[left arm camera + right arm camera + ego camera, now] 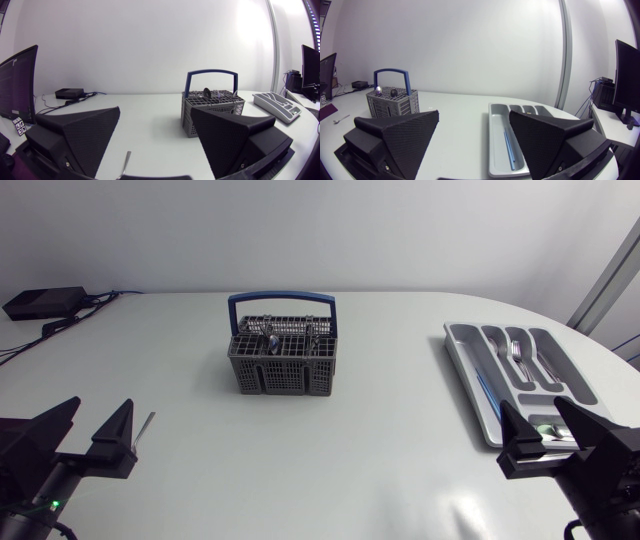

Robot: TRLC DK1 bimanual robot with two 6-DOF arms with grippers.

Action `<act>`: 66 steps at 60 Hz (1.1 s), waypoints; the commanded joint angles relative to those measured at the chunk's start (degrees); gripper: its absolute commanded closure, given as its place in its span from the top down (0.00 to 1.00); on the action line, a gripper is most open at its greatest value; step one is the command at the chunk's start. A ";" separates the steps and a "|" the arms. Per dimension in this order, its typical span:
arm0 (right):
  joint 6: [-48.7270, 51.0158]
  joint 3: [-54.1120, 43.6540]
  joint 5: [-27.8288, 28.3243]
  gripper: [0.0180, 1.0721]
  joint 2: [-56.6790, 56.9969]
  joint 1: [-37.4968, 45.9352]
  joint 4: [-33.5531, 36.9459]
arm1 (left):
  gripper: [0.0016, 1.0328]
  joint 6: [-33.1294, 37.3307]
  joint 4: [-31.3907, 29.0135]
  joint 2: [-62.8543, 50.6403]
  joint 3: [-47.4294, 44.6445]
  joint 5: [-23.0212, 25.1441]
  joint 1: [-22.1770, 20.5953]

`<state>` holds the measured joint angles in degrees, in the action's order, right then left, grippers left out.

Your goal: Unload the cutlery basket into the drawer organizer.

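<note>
The grey cutlery basket [283, 360] with a blue handle stands at the middle back of the table, spoons and other cutlery upright in it. The grey drawer organizer [470, 375] lies at the right, with forks [517, 354] and a blue-handled piece [482, 392] in its compartments. My left gripper [100, 408] is open at the front left, empty, with a loose piece of cutlery [147, 426] lying just ahead of it. My right gripper [532, 408] is open and empty over the organizer's near end. In the left wrist view the basket [212, 107] is far ahead of the gripper [155, 111]. The right wrist view has the organizer [496, 150] under the gripper [474, 114].
A black box [45, 302] with cables sits at the back left corner. In the left wrist view the loose piece of cutlery [125, 162] lies on the table between the fingers. Bare tabletop separates the basket from the organizer.
</note>
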<state>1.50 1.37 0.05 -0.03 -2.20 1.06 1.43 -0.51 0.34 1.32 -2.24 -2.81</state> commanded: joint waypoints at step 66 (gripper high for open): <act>-2.73 5.14 -0.58 0.96 -2.78 -2.11 -0.71 | 0.96 -2.66 -1.68 -5.70 9.93 -1.63 0.44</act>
<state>0.19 4.21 -0.21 -1.02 -3.62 1.08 -0.14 -2.09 -2.50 7.73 -3.53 -2.33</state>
